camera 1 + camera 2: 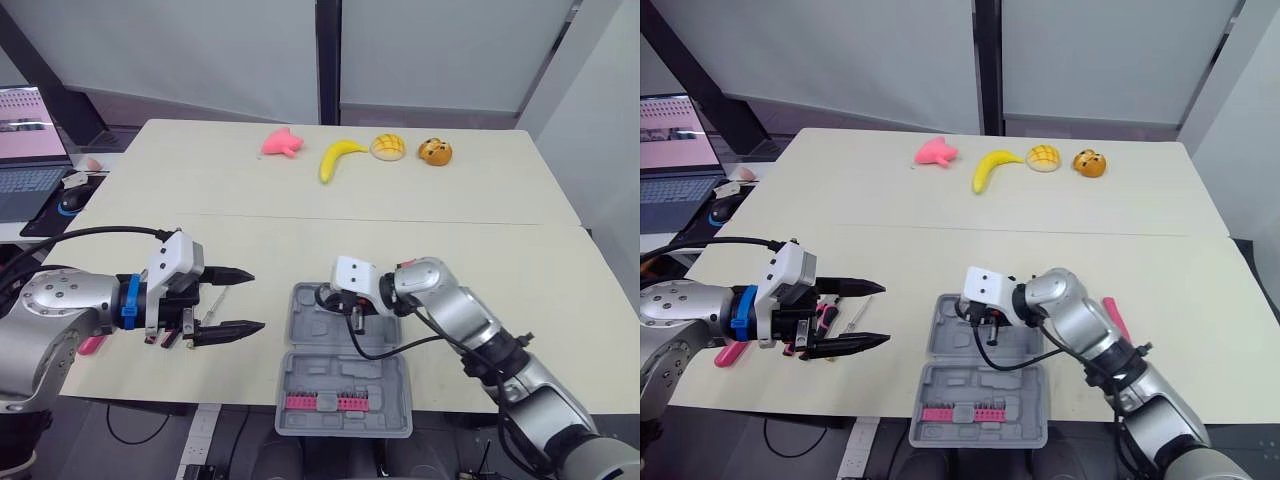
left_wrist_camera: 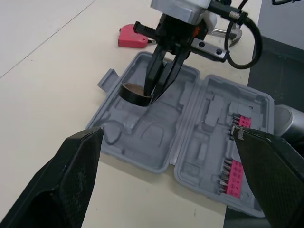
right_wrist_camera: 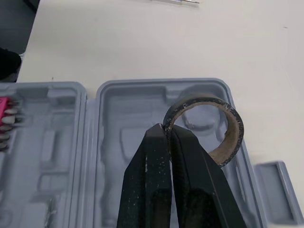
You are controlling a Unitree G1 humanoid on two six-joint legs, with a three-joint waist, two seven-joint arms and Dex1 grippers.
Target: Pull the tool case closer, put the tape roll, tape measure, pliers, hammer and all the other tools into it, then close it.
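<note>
grey case (image 1: 345,382), one roll (image 3: 200,101), perhaps gripped

Two cream table tops (image 1: 480,250) butt together; the seam runs across mid-frame. Along the upper centre lie a pink toy (image 1: 281,143), a banana (image 1: 338,157), a yellow bun (image 1: 388,147) and an orange round piece (image 1: 434,152), in a row, each apart. At lower centre, an open grey tool case (image 1: 390,400) overhangs the near edge. A pink tape measure (image 2: 132,37) lies near it, a pink-handled tool (image 1: 728,354) at lower left
</note>
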